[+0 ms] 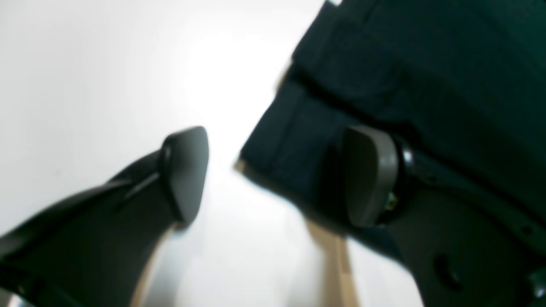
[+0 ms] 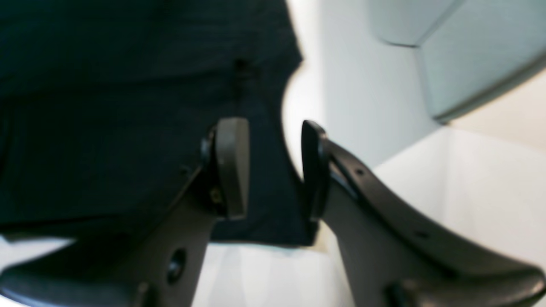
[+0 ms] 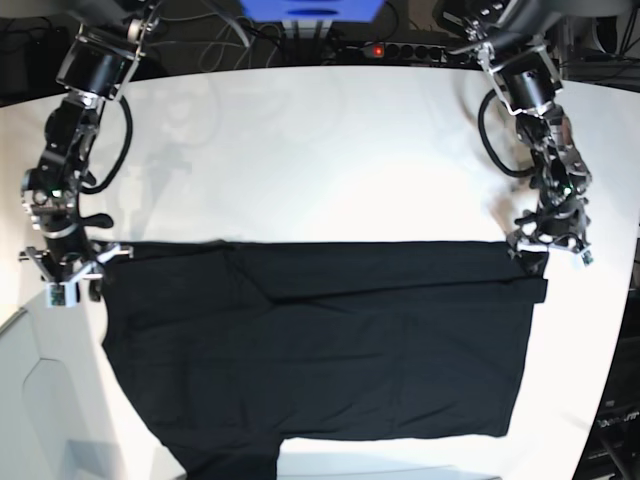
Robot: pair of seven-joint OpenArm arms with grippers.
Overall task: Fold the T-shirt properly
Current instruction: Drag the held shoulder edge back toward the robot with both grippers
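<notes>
Lying flat on the white counter, the T-shirt spans both end effectors, left and right, each parted, gripping nothing; snagging its edge could undo the fold.

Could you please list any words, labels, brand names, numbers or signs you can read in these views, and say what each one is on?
None: no text can be read in any view.
T-shirt: plain black cloth, no print or readable label showing.
Table: bare white, unmarked.
Left tool and right tool: no readable markings; both wrist views are too blurred to show any.
Blue item at the far edge: cropped, no lettering visible.
</notes>
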